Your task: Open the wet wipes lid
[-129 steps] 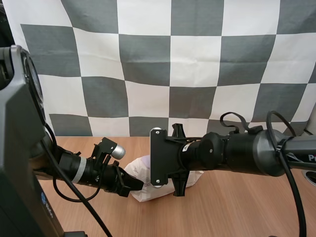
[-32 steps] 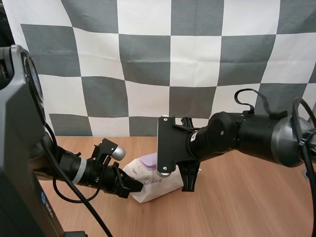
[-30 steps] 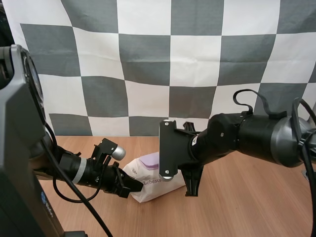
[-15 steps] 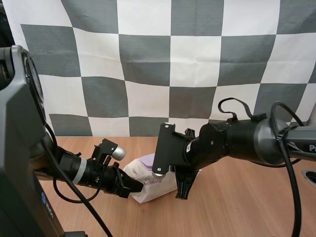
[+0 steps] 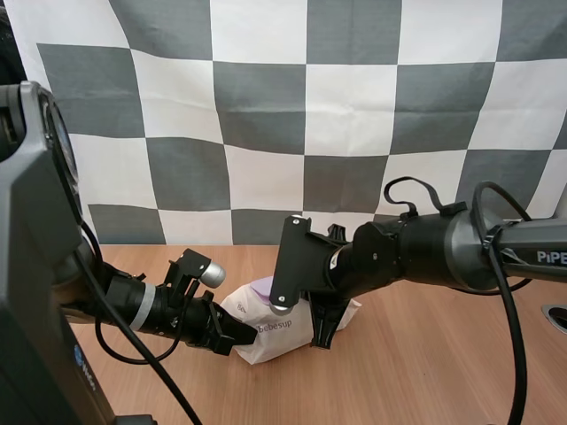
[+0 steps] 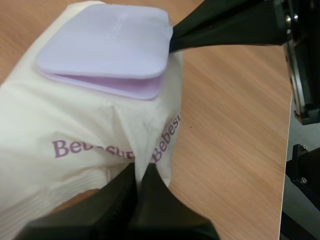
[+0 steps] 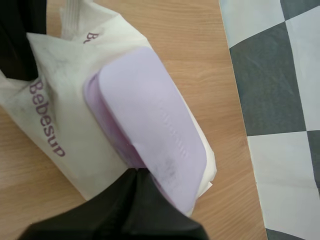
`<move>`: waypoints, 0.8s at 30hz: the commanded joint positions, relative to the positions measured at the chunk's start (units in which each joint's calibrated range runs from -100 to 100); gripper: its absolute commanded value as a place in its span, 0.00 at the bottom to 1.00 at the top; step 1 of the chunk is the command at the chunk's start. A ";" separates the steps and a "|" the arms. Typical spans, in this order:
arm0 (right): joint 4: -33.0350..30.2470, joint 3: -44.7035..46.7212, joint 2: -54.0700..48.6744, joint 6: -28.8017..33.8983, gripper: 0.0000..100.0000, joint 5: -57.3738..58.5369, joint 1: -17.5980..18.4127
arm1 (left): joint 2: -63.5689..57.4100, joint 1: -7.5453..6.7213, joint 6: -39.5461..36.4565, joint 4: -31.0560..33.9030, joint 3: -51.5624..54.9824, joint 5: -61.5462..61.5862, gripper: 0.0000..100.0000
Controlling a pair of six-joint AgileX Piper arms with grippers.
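Note:
A white pack of wet wipes (image 5: pixel 288 332) with a lilac lid (image 5: pixel 263 287) lies on the wooden table (image 5: pixel 425 372). My left gripper (image 5: pixel 241 335) is shut on the pack's left end, and its tips (image 6: pixel 140 172) pinch a fold of the white wrapper (image 6: pixel 85 130). My right gripper (image 5: pixel 321 341) points down at the pack's right side, shut, fingers together as one wedge (image 7: pixel 139 172). Its tip touches the edge of the lid (image 7: pixel 150 125), at one corner of the lid (image 6: pixel 107 50). The lid stands slightly raised over its darker base (image 7: pixel 102 120).
Bare wooden table (image 7: pixel 165 30) lies around the pack, with room to the right and front. The right arm's black plate (image 5: pixel 288 261) hangs over the pack and hides part of it.
My right gripper has closed at the lid's edge. The left gripper and the pack have stayed put.

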 commanded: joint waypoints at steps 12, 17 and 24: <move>0.21 -0.01 0.96 0.00 0.00 -16.50 0.02 | -0.01 0.00 -0.05 0.42 -0.01 0.35 0.00; -0.03 -1.46 6.29 -0.73 0.00 -20.97 0.02 | -0.01 0.00 -0.05 0.56 -0.01 0.35 0.00; 0.36 -8.96 12.95 -0.55 0.00 -20.97 0.02 | -0.01 0.00 -0.05 0.64 -0.01 0.35 0.00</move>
